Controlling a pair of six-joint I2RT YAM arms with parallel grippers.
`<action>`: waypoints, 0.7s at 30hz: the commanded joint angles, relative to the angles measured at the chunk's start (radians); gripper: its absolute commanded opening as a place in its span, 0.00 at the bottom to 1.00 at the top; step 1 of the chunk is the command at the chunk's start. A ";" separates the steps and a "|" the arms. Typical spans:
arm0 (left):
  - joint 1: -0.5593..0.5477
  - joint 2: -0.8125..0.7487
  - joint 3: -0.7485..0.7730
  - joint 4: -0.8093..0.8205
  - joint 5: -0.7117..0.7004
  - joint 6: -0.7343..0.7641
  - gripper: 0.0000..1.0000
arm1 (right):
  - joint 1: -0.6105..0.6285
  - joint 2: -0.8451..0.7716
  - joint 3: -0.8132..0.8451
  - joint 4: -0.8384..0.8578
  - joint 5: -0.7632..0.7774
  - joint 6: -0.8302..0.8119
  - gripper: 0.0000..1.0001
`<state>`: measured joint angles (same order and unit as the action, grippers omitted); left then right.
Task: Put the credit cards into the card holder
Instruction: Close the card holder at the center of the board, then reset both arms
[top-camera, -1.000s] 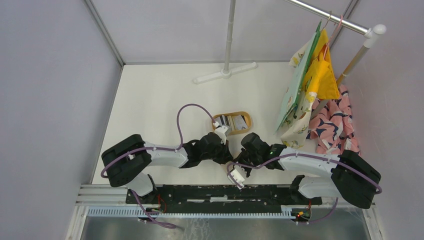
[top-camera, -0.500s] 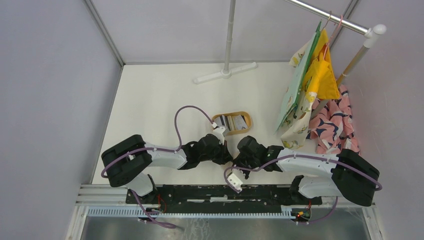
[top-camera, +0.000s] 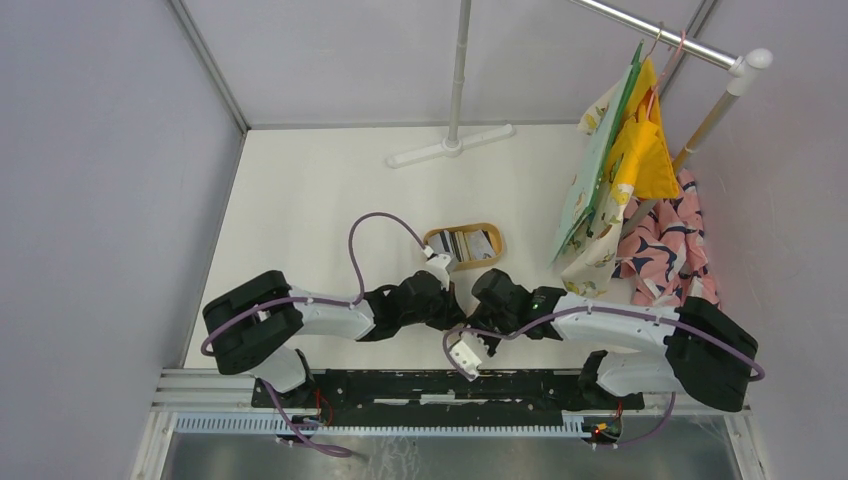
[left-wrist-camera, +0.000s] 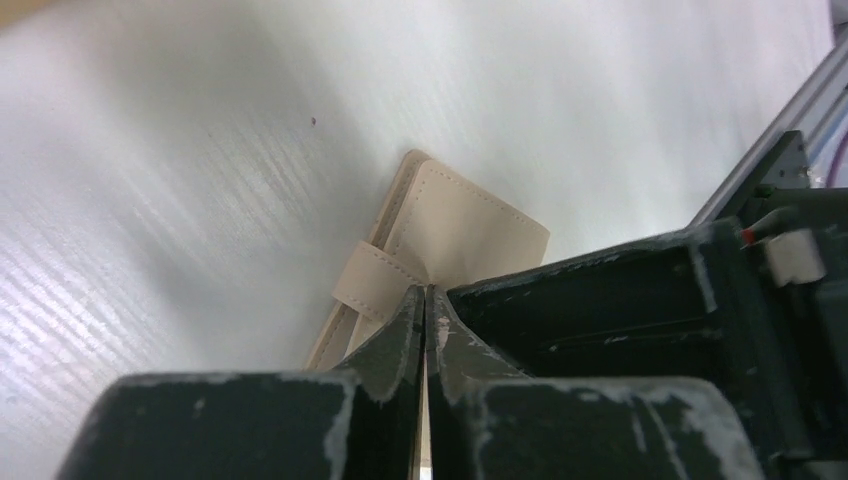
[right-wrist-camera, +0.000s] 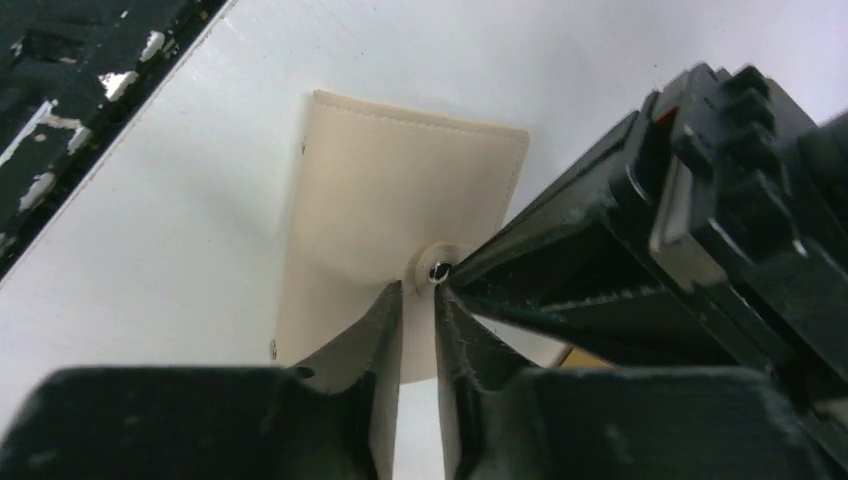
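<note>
Left jaws were closed on the wallet (left-wrist-camera: 470, 225), pinching its cover, and right jaws were slightly open beside the snap (right-wrist-camera: 437, 270), probably to pull it open for the cards (top-camera: 462, 242).

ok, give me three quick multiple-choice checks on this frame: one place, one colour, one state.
1. Where are the credit cards?
A. in the oval tray
B. on a shelf
C. in a drawer

2. What colour is the card holder?
A. black
B. beige
C. red

3. What is the right gripper doing?
A. hanging wide open
B. holding a pen
C. opening slightly at the card holder

Answers: 1 A, striped cards lie inside the tray's rim. 2 B, both wrist views show it beige. 3 C, its fingers are slightly apart at the holder beside the snap.
</note>
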<state>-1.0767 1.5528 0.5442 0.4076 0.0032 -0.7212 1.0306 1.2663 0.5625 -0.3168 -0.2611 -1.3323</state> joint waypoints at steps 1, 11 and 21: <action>-0.023 -0.050 0.058 -0.182 -0.105 0.013 0.13 | -0.079 -0.088 0.035 -0.097 -0.149 0.036 0.29; -0.022 -0.406 -0.023 -0.121 -0.213 0.130 0.38 | -0.298 -0.259 0.079 -0.241 -0.389 0.048 0.63; -0.021 -0.710 -0.014 -0.320 -0.389 0.231 0.87 | -0.514 -0.412 0.218 -0.157 -0.449 0.468 0.98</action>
<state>-1.0954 0.9012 0.4652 0.1925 -0.2554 -0.5808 0.5579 0.9154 0.6693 -0.5472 -0.6872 -1.1290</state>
